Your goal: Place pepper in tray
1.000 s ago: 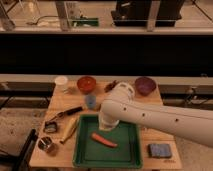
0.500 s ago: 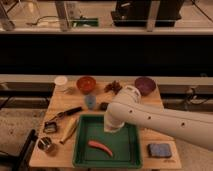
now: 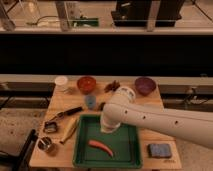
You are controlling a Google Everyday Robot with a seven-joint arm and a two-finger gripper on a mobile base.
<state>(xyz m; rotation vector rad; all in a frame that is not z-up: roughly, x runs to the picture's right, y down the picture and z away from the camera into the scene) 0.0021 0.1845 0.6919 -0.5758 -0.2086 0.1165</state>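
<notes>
The orange-red pepper (image 3: 101, 148) lies flat on the floor of the green tray (image 3: 127, 157), in its front-left part, with nothing touching it. My white arm reaches in from the right. Its gripper (image 3: 107, 127) hangs over the tray's back half, just above and behind the pepper, with the wrist covering it from this view.
On the wooden table around the tray are a pale yellowish vegetable (image 3: 70, 129), a metal cup (image 3: 46, 144) and a black-handled utensil (image 3: 67, 114) at left, and a blue-grey sponge (image 3: 159, 150) at right. At the back stand a white cup (image 3: 61, 81), a red bowl (image 3: 86, 83) and a purple bowl (image 3: 145, 85).
The pepper has ended up lower and further left in the tray, lying free. The arm's end has barely moved.
</notes>
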